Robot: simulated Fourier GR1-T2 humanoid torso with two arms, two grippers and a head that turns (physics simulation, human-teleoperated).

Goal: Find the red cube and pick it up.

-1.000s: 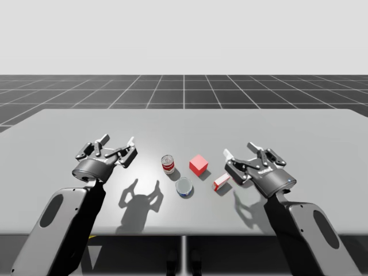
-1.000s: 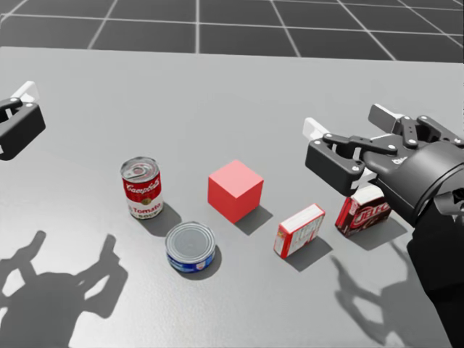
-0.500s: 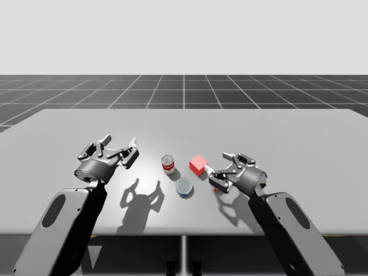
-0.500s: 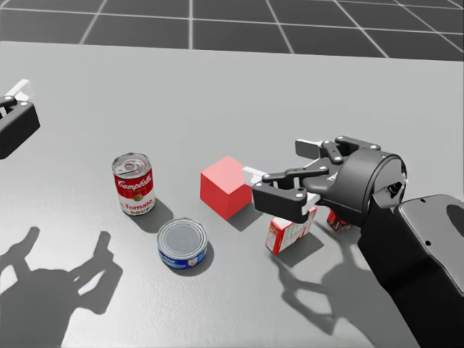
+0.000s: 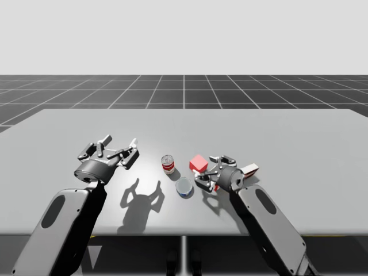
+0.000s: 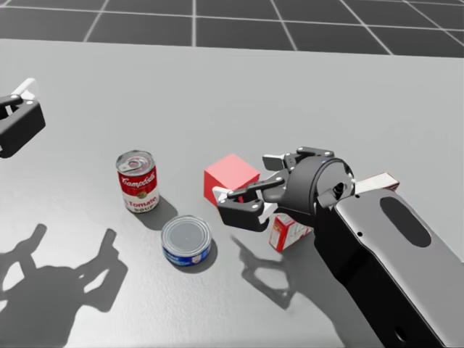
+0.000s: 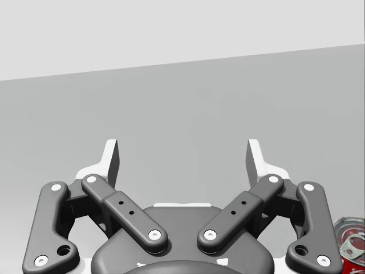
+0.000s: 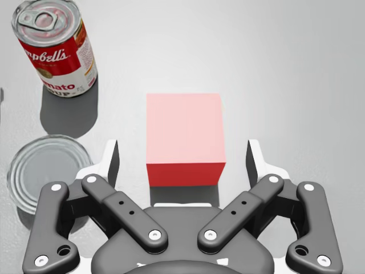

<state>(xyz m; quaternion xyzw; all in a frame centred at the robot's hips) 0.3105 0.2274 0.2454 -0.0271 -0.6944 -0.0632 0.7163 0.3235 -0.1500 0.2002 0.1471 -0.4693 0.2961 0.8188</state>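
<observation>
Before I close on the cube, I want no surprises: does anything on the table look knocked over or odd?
One small box against my right forearm seems to lie tilted rather than standing. A second box sits tight under the wrist. The red cube sits just ahead of and below the right gripper's open fingers, untouched.

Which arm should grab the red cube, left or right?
Right. My right gripper is open, with the cube just ahead of and below its fingers, so it still needs to move onto the cube before closing. My left gripper is open too, but it is on the far side of the red can.
</observation>
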